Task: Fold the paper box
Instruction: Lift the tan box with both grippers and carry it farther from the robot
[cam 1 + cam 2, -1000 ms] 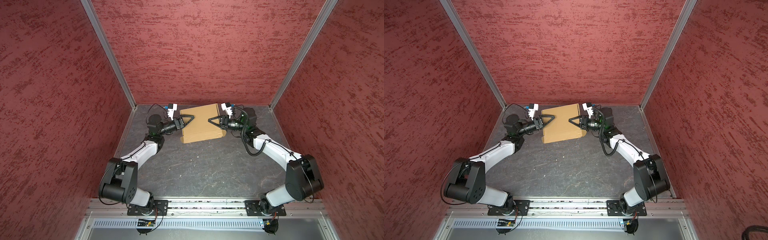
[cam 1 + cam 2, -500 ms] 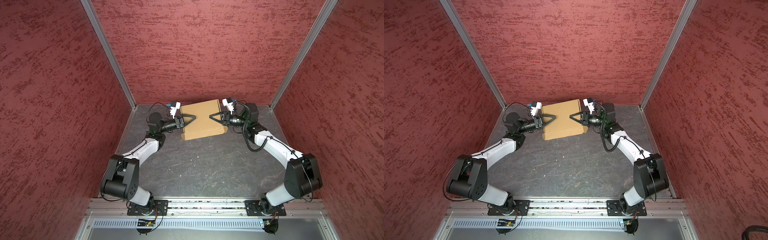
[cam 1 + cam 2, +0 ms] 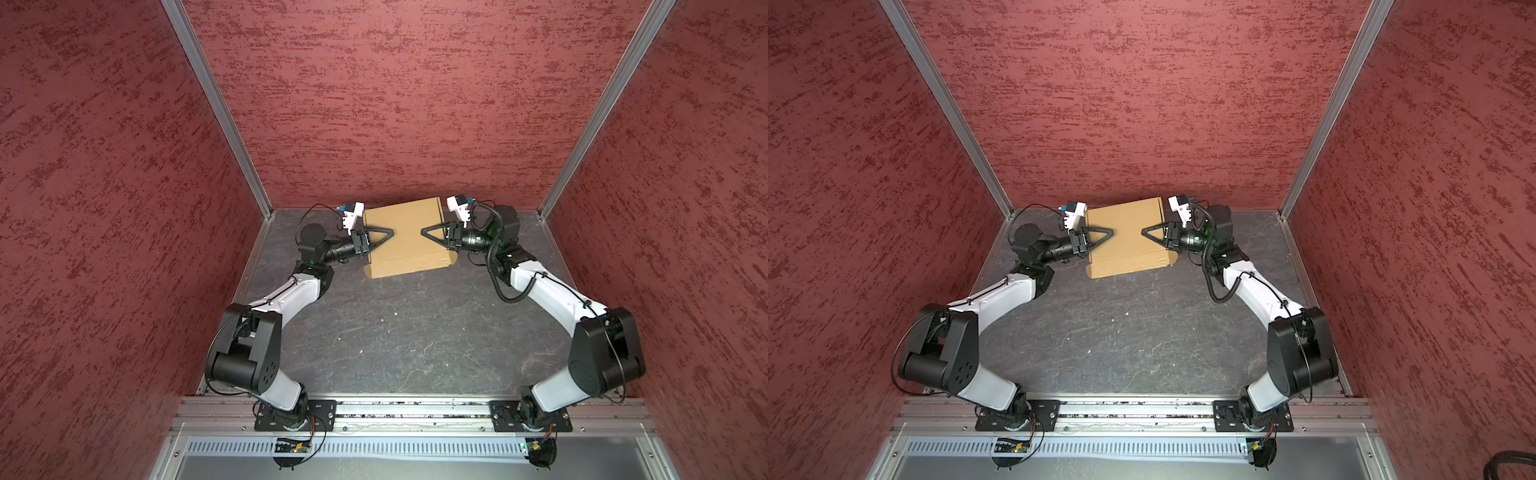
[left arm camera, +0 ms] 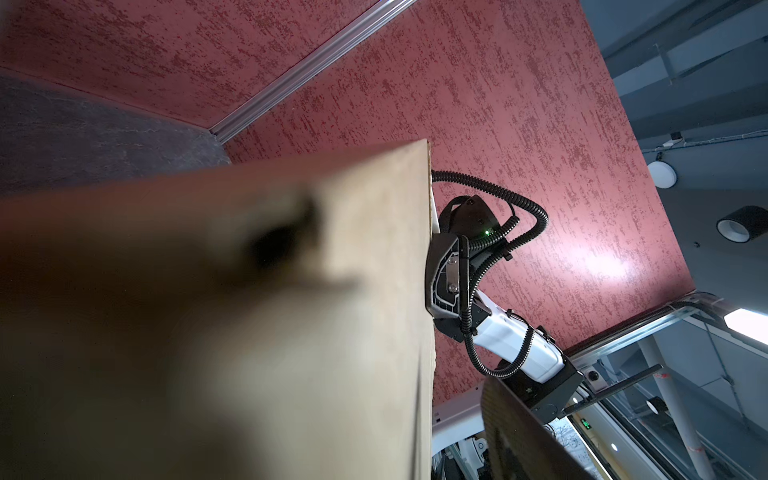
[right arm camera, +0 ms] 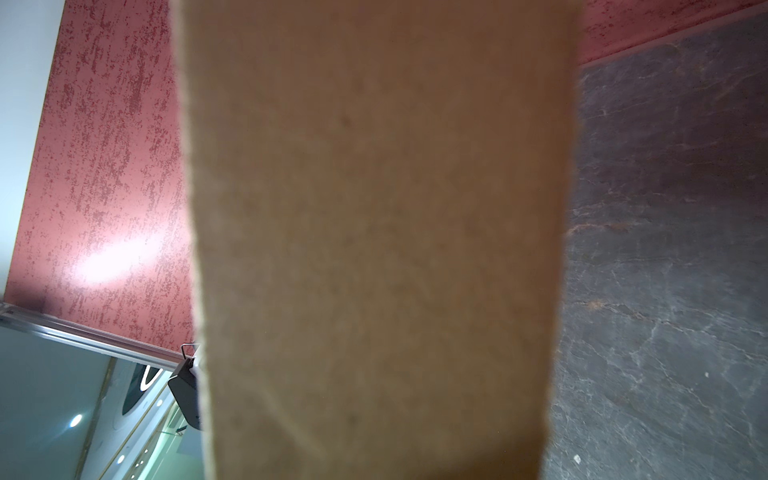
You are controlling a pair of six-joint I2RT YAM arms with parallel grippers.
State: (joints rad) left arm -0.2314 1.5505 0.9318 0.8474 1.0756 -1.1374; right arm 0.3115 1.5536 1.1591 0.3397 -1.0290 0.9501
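The paper box [image 3: 407, 216] is a closed, flat tan carton held well above the table, seen in both top views [image 3: 1125, 216]. My left gripper [image 3: 392, 231] straddles its left side, one finger over the lid. In the left wrist view that finger [image 4: 523, 436] stands apart from the blurred box [image 4: 249, 332], so the jaws are open. My right gripper [image 3: 422, 230] reaches over the box's right side and is shut on it. The box [image 5: 374, 249] fills the right wrist view and hides those fingers.
Red textured walls [image 3: 374, 104] close in the grey slate table [image 3: 395, 332] on three sides, with aluminium posts [image 3: 257, 199] at the back corners. The box hangs between the grippers, well above the table. A metal rail [image 3: 407, 411] carrying both arm bases runs along the front.
Both arms have lifted the box a little. The left gripper's jaws have narrowed around the box's left side. The right grip is unchanged.
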